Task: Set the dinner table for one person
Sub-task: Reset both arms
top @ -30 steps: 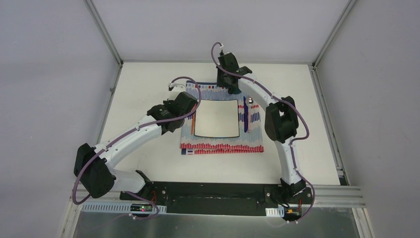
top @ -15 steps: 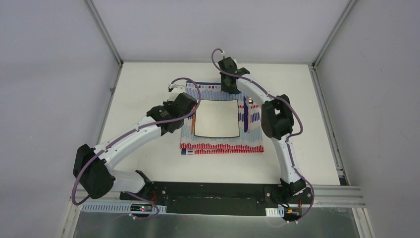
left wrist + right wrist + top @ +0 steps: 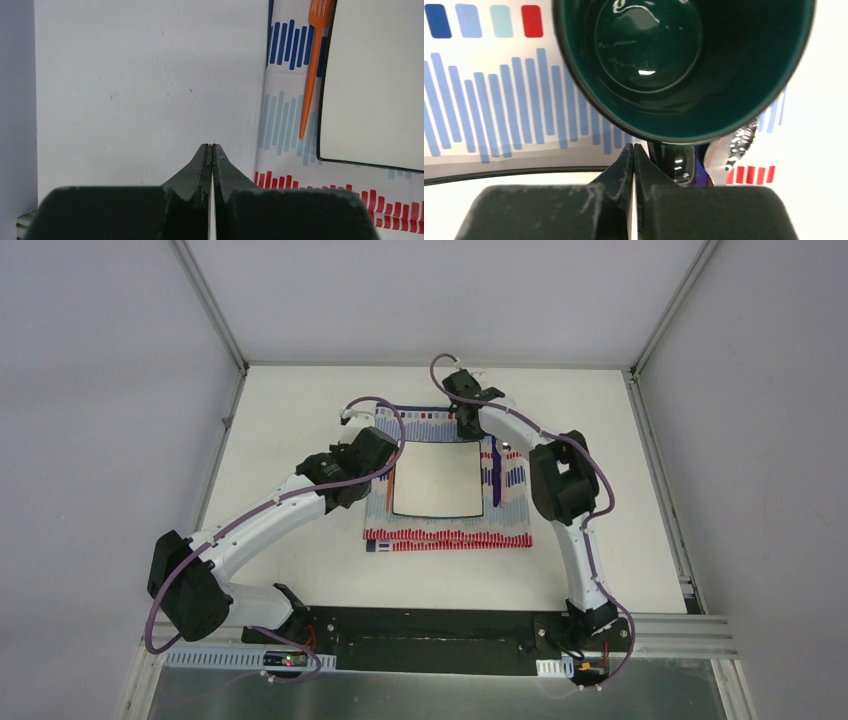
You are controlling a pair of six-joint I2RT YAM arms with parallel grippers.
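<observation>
Setting seemingly finishing: matte-white dinner table [image 3: 300, 570] is lying beneath both arms, bearing striped cloth [image 3: 450, 538], white square plate [image 3: 436, 478], glossy dark-green mug [image 3: 649, 50]. Left gripper [image 3: 210, 150] and right gripper [image 3: 633, 150] are hanging clenched, empty; handling the mug probably follows.

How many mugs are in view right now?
1. The dark green mug stands on the striped cloth, just ahead of the shut right gripper, handle toward it. The arms could hide another in the top view.
</observation>
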